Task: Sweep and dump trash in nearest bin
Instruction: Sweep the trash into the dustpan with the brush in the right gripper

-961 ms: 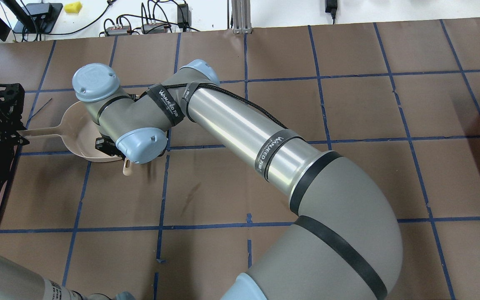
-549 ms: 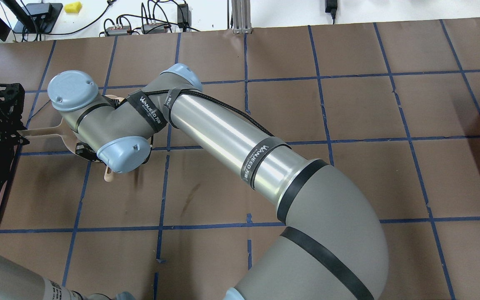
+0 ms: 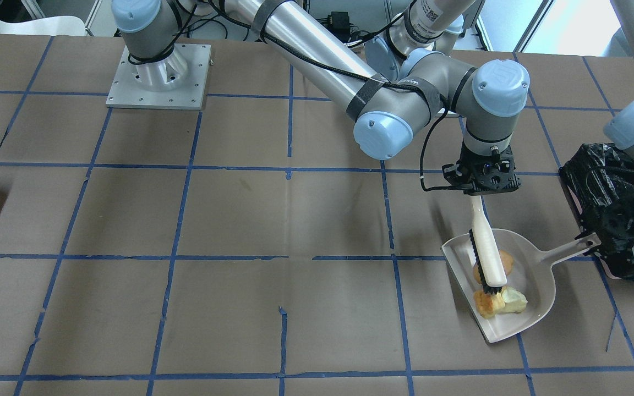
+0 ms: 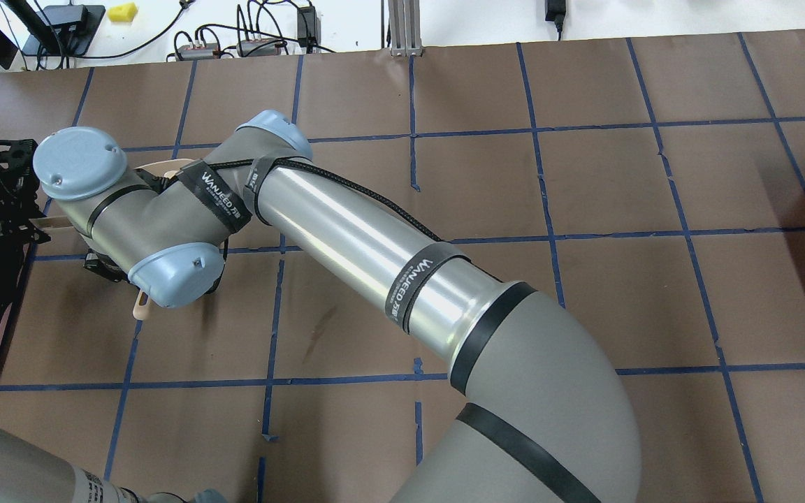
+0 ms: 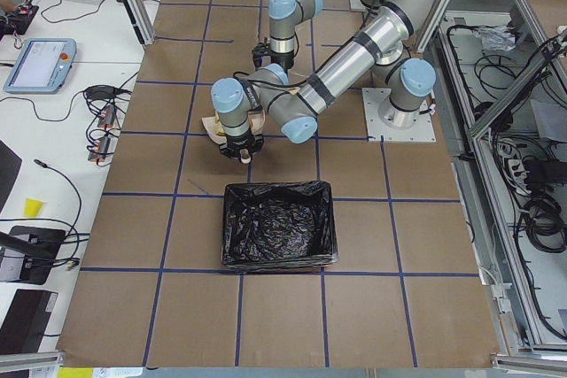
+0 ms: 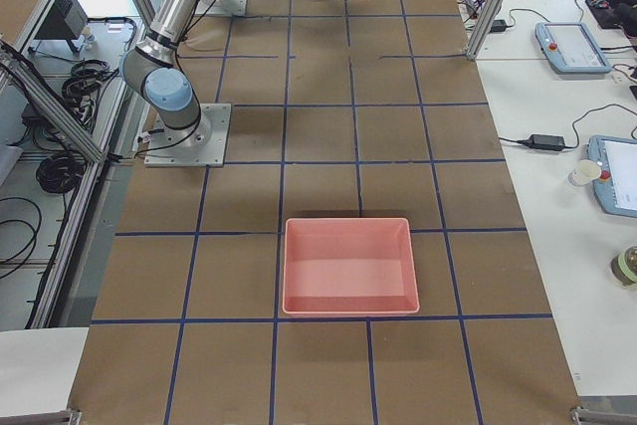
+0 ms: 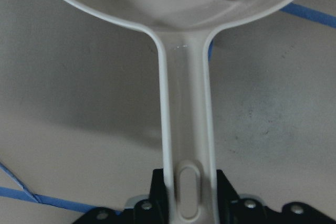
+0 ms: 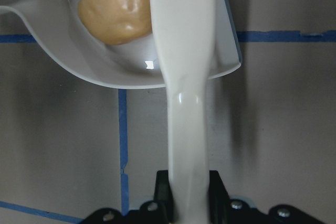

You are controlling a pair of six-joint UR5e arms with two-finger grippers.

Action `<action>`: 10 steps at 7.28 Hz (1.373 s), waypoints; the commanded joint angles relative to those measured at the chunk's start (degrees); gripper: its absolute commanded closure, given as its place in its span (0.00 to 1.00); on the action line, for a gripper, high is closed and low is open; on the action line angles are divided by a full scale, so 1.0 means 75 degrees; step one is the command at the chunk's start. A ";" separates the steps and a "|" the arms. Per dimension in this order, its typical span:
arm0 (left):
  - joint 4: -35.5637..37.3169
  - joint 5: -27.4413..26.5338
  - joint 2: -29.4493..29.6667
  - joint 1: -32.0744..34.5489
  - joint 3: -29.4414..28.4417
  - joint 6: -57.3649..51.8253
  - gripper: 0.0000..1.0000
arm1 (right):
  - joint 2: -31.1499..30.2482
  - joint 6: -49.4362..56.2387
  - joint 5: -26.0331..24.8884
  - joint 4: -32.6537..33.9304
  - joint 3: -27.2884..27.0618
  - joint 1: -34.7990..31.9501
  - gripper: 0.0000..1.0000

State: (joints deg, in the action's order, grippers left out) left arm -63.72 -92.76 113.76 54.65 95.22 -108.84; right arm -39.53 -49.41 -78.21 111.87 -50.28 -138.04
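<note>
Though half beneath brush, trash inside dustpan.

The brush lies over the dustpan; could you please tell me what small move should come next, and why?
Probably lift the brush straight up, clear of the dustpan. The ball, the bread chunk and the pale piece all lie inside it, so sweeping looks done, and the left gripper holding its handle could then carry it to the bin.

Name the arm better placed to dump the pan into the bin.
Left. The left gripper clamps the pan handle, trash aboard, bin beside it; the right gripper holds the brush.
</note>
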 commanded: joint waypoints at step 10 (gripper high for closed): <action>-0.0257 0.1561 -0.0250 -0.0689 0.0230 0.0320 1.00 | -0.1815 0.1466 -0.1115 -0.1041 -0.2513 0.1166 0.89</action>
State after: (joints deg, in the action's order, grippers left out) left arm -65.18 -82.49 112.48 50.18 96.90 -106.69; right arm -49.82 -39.03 -86.00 103.85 -63.99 -129.63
